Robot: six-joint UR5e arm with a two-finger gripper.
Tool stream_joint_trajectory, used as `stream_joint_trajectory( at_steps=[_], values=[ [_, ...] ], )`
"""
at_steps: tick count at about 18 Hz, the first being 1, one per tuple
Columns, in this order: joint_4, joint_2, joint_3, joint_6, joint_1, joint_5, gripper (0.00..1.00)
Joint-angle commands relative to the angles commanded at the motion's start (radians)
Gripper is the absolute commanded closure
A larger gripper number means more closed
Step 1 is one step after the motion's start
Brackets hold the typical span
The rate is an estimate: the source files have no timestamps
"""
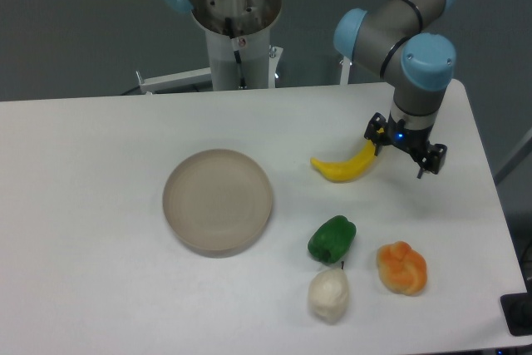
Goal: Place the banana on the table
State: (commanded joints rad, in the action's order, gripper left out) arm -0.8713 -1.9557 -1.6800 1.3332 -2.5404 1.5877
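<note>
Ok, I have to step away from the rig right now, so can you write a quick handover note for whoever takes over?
Gripper: open, holding nothing, just right of the banana's raised tip.
Banana: lying on the white table, right of the round beige plate, above the green pepper.
Done: the banana appears released on the tabletop, not on the plate.
Left: probably only to pull the arm clear; the fingers are already well above the banana.

Banana (345, 167) flat on table (100, 172), released. Gripper (405, 150) just right of it, fingers spread. Plate (218, 201), green pepper (332, 238), white item (328, 295), orange fruit (401, 268) nearby.
</note>
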Motion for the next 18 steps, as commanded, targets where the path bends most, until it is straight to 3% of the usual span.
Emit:
stream_joint_trajectory(
  at_steps=[3, 8, 18],
  values=[
    [-0.003, -0.026, 0.091, -0.014, 0.026, 0.002, 0.0],
    [-0.006, -0.058, 0.173, -0.019, 0.034, -0.002, 0.0],
    [-0.005, -0.097, 0.218, -0.023, 0.048, 0.005, 0.0]
  ],
)
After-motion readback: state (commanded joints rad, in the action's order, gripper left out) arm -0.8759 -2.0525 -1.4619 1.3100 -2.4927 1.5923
